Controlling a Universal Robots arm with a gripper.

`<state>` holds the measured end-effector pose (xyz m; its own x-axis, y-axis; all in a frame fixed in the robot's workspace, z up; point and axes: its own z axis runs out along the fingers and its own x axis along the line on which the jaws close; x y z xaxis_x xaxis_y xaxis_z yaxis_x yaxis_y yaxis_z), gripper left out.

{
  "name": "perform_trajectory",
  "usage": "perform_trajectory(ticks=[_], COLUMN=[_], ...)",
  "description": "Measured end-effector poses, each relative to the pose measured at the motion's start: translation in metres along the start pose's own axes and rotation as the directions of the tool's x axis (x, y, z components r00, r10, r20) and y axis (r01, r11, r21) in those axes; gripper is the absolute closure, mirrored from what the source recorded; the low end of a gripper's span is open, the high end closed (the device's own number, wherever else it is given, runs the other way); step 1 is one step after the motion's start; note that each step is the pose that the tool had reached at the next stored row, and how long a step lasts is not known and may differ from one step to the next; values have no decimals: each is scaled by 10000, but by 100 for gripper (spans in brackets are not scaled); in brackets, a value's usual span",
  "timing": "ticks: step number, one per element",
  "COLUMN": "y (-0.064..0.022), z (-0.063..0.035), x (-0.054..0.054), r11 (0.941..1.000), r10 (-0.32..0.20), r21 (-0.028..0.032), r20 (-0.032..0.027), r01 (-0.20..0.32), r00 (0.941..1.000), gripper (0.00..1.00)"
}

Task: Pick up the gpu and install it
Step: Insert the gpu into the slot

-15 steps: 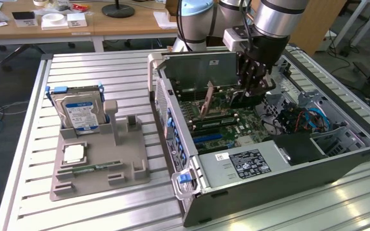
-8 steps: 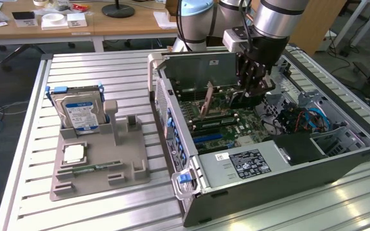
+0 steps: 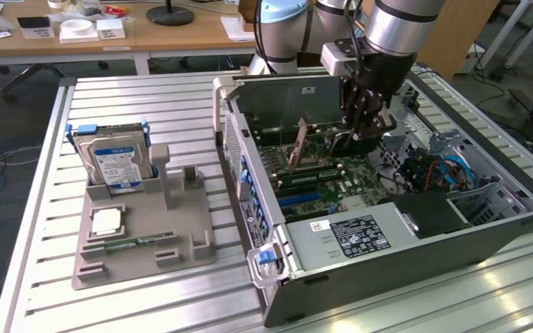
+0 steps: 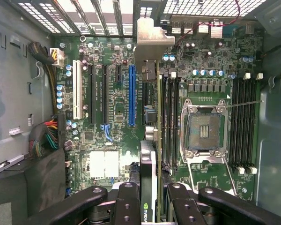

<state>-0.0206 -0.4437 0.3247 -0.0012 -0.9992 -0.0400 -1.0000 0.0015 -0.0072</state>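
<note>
Fingers (image 4: 126,206) of our gripper (image 3: 366,118) clench the gpu (image 4: 149,154) edge-on, just beside the blue slot (image 4: 131,93); we hold it upright, we judge, so its edge can meet that slot.

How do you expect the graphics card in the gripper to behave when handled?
The graphics card is probably stiff: a flat board with a metal bracket. It looks thin, so likely light. Clamped in the gripper away from that bracket, it might pivot if pushed.
</note>
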Motion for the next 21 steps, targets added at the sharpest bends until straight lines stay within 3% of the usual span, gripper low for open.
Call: perform_trajectory(ticks=[10, 15, 21], y=[2, 63, 72], z=[0, 8, 55], x=[0, 0, 2], r11=[10000, 10000, 10000], r10=[1, 0, -4], r21=[0, 0, 0], r20=[0, 0, 1], r01=[-1, 0, 4], r00=[10000, 10000, 10000], gripper=[73, 73, 73])
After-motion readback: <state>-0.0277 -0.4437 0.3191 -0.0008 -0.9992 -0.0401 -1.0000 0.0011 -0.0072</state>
